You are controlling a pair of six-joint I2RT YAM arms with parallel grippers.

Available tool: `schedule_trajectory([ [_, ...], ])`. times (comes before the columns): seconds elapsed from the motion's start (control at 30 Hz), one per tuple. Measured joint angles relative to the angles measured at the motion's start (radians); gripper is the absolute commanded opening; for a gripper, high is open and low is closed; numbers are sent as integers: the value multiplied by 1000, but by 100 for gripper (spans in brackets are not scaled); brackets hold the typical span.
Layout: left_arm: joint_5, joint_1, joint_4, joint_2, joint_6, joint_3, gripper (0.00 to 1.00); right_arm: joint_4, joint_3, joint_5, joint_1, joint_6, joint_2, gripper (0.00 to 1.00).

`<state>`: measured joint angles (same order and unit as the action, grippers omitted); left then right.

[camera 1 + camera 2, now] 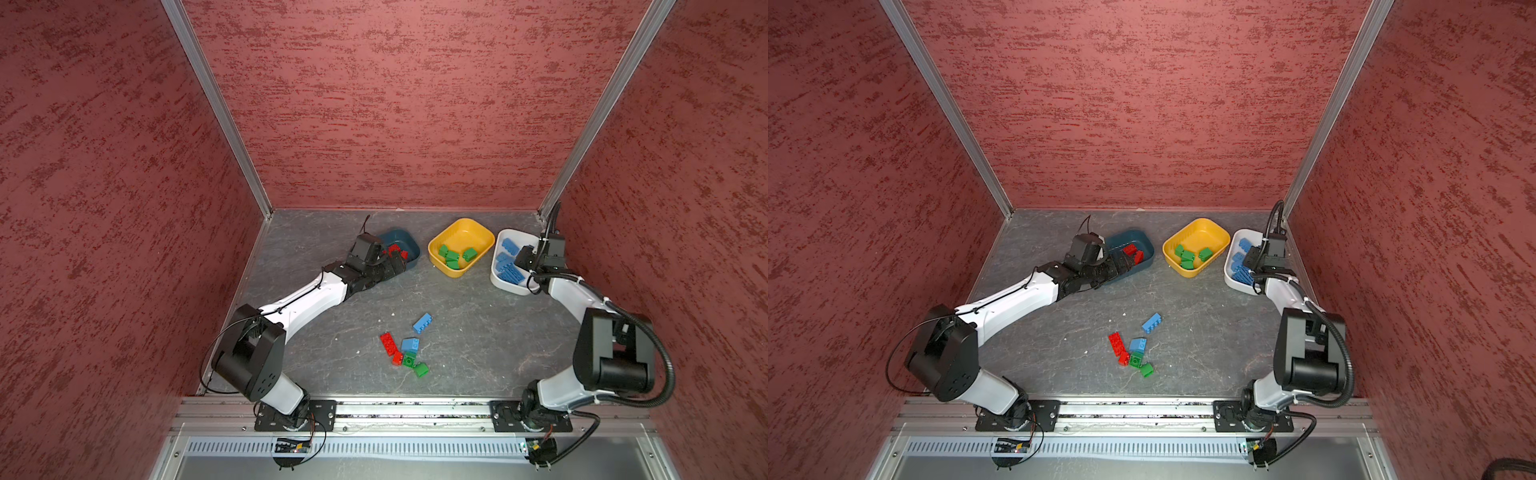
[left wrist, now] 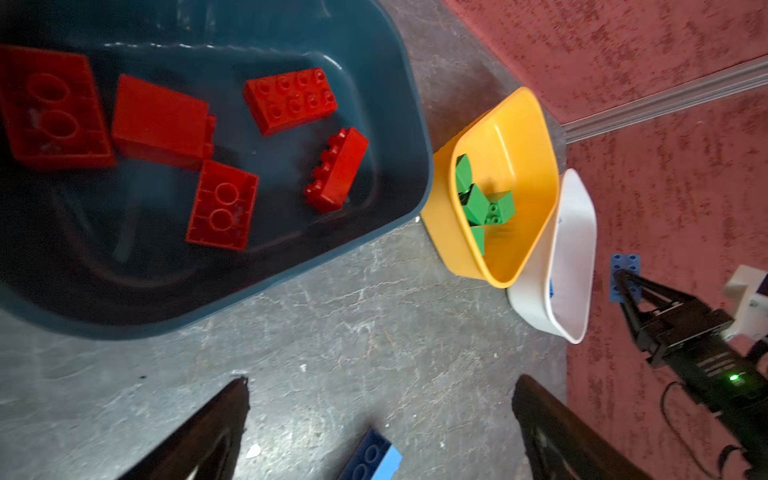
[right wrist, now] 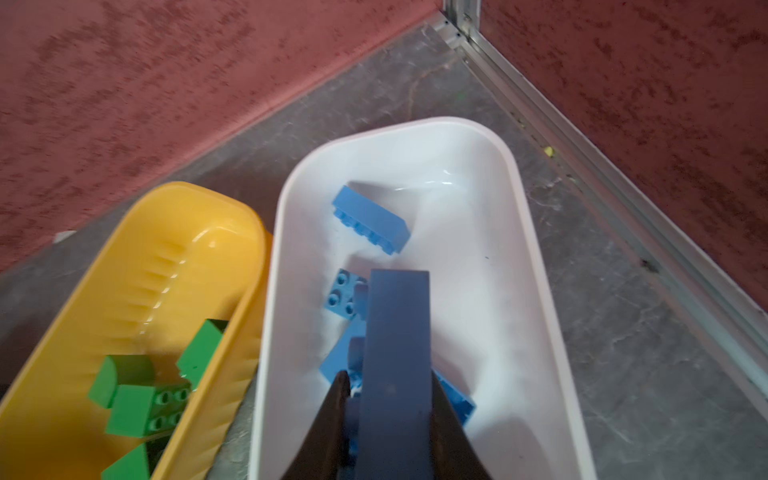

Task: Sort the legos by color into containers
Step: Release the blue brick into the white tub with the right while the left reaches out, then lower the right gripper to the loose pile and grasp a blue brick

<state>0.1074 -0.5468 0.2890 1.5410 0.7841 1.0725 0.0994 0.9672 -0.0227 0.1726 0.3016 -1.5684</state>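
Right wrist view is showing the right gripper point(image 3: 388, 376) closing its two fingers firmly on a long blue brick point(image 3: 397, 332), which is sticking out forward between them. The gripper is hanging over the white tub point(image 3: 511, 257), and under it several other blue bricks point(image 3: 370, 224) are lying on the bottom of this tub. Just beside the white tub the yellow tub point(image 3: 166, 257) is standing, with a few green bricks point(image 3: 137, 399) resting in one end of it.

On the other side, the left gripper point(image 2: 380, 380) is spreading its fingers wide and is holding nothing. It is hovering at the near side of the teal tub point(image 2: 374, 83), where five red bricks point(image 2: 291, 99) are lying, some with the studs up and some turned over.

In both top views, six loose bricks point(image 1: 405, 353) are waiting on the grey table point(image 1: 478, 340) between the two arms: two red, two blue and two green, most of them touching in a small heap, one blue brick lying a little apart.
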Motion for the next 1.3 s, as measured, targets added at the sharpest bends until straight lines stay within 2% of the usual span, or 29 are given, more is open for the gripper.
schedule_trajectory([
  [0.07,-10,-6,30,-4,-27,-6,99,46,46,-13,9,-27,-43,2],
  [0.17,-24,-26,76,-4,-74,-6,99,111,129,-53,13,-74,-120,13],
  [0.33,-43,-61,140,-4,-127,-6,99,200,278,-105,13,-136,-261,46],
  [0.4,-47,-67,154,-3,-132,-6,99,226,317,-118,13,-146,-300,55],
  [0.47,-54,-68,163,-2,-135,-6,99,250,340,-131,13,-155,-319,69],
  [0.5,-58,-68,165,-2,-136,-6,99,261,346,-135,13,-156,-320,74],
  [0.73,-68,-70,168,8,-137,-5,99,297,346,-135,0,-151,-295,84],
  [0.8,-74,-70,172,15,-135,-5,99,298,325,-126,-9,-143,-259,91],
  [1.03,-92,-69,182,26,-117,-5,99,253,191,-79,-86,-87,-75,99],
  [1.13,-94,-64,185,30,-103,-5,99,187,95,-6,-134,-53,11,99],
  [1.3,-103,-53,185,30,-77,-7,99,60,-30,222,-212,-19,81,99],
])
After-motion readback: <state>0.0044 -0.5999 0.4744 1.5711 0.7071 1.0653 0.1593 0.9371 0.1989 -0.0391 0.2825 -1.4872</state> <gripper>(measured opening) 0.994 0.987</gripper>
